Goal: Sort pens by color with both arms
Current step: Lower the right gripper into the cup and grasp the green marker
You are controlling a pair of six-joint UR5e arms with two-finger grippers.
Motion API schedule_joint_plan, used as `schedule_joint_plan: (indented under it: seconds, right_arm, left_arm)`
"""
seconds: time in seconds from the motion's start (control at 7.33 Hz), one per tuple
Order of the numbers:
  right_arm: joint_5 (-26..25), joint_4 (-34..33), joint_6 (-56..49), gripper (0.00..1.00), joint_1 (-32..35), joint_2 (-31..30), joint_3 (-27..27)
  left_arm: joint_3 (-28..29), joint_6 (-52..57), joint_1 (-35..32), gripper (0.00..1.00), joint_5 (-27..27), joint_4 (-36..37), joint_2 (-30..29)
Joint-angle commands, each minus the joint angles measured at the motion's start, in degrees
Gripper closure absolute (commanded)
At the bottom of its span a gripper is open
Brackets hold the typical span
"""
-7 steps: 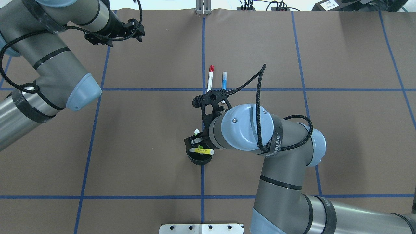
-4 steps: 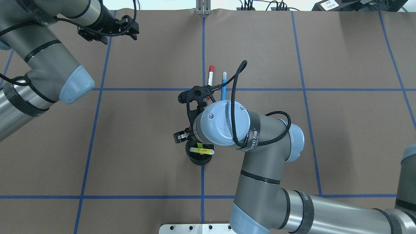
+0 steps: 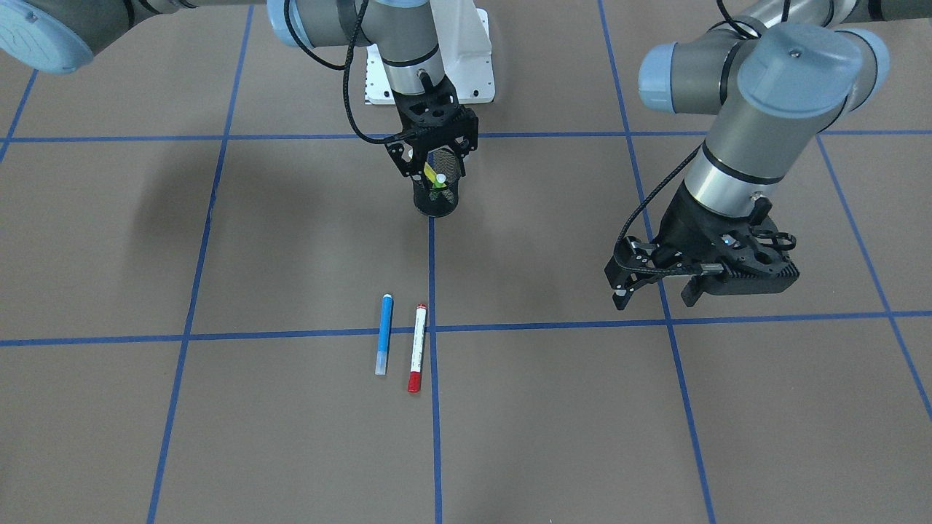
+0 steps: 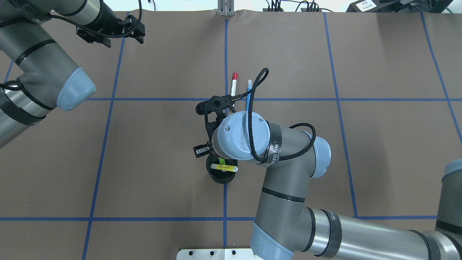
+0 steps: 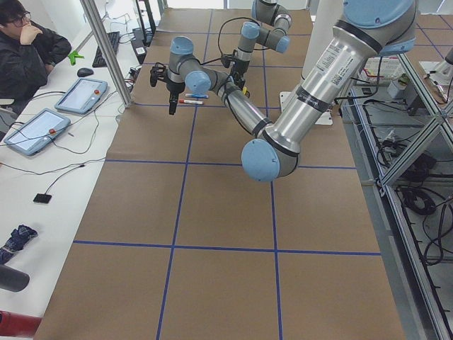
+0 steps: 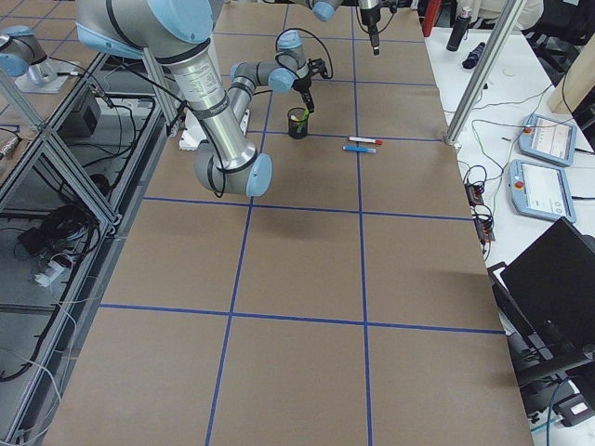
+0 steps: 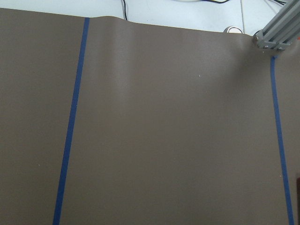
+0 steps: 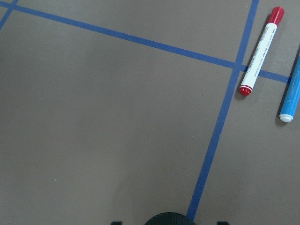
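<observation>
The counter (image 3: pixel 218 437) is brown with a grid of blue lines. The blue pen (image 3: pixel 384 333) has a white tip. The white pen (image 3: pixel 417 342) has a red cap. The mesh cup (image 4: pixel 221 177), left tool (image 3: pixel 653 298) and right tool (image 3: pixel 433 169) are black. In the cup are a yellow pen (image 4: pixel 223 168) and a lime green pen (image 4: pixel 221 160).

The right arm (image 4: pixel 285 202) folds in over the middle of the bench (image 4: pixel 361 144), wrist pointing straight down, with the right tool (image 3: pixel 431 167) spread wide and empty, while the left arm (image 4: pixel 39 68) stretches toward the far edge, the left tool (image 3: pixel 653 295) tilted downward, jaws parted, gripping nothing.
</observation>
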Motion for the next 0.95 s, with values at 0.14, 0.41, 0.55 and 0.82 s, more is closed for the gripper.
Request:
schedule_joint_plan:
  seconds: [0.14, 0.41, 0.55, 0.82]
  right_arm:
    - [0.2, 0.0, 0.0, 0.46, -0.2, -0.1, -0.6]
    - [0.0, -0.1, 0.0, 0.49, -0.2, 0.1, -0.8]
    - [0.0, -0.1, 0.0, 0.51, -0.1, 0.1, -0.8]
    - [0.0, -0.1, 0.0, 0.57, -0.1, 0.3, -0.8]
  left_arm:
    - [0.0, 0.0, -0.1, 0.00, 0.0, 0.0, 0.0]
    - [0.0, 0.0, -0.1, 0.00, 0.0, 0.0, 0.4]
    - [-0.1, -0.1, -0.1, 0.00, -0.1, 0.0, 0.4]
    - [-0.1, 0.0, -0.1, 0.00, -0.1, 0.1, 0.4]
